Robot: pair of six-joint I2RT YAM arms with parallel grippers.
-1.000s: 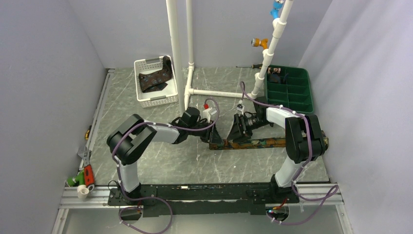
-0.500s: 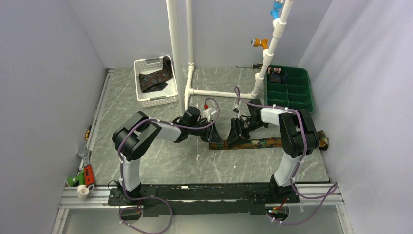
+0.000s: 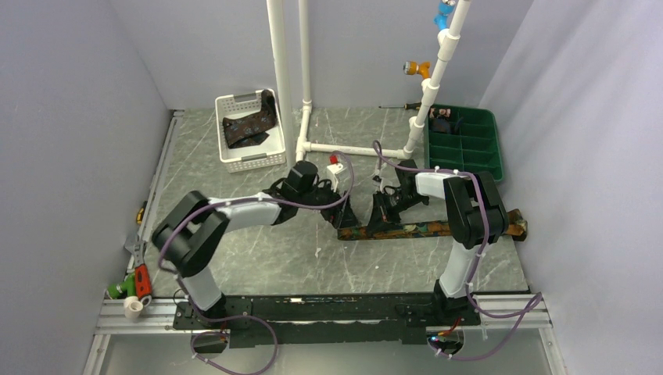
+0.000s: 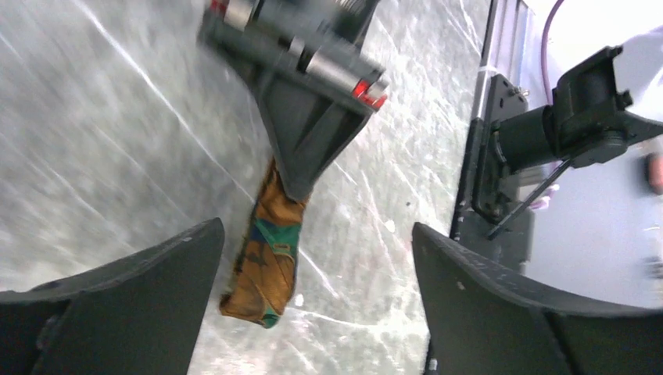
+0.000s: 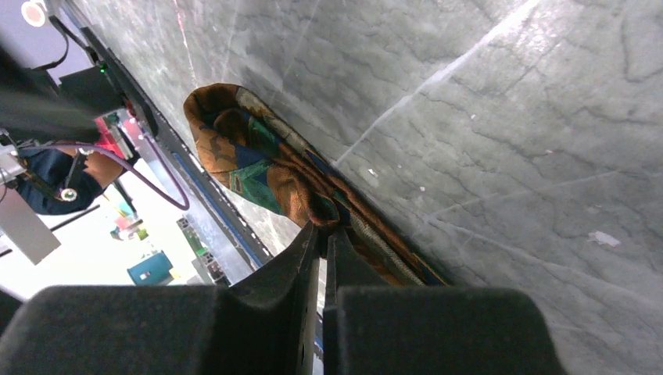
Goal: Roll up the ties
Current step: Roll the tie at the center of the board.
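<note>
On the grey table point(image 3: 258, 258) the orange and teal tie point(image 3: 438, 228) lies stretched in a line in front of the right arm, its long tail running out toward the table's right edge. That tail is the biggest worry. If the roll is turned without anything feeding it straight, the cloth may skew and the coil could come out cone-shaped. A pull toward the left might also drag the whole length sideways rather than wind it.

The other tie point(image 3: 250, 126) sits heaped in the white basket point(image 3: 234, 160) at the back, well apart, so it should not interfere.

Next is the fold point(image 4: 266, 273) at the tie's left end, a loose loop only just begun. The left jaws are spread wide on either side of it, touching nothing, so only the right side holds it. It may spring flat.

Smallest is the pinch itself. The right jaws are pressed together on the cloth just behind the fold, seemingly by the very tips. Such a shallow bite could slip off slick fabric, or catch only the top layer.
</note>
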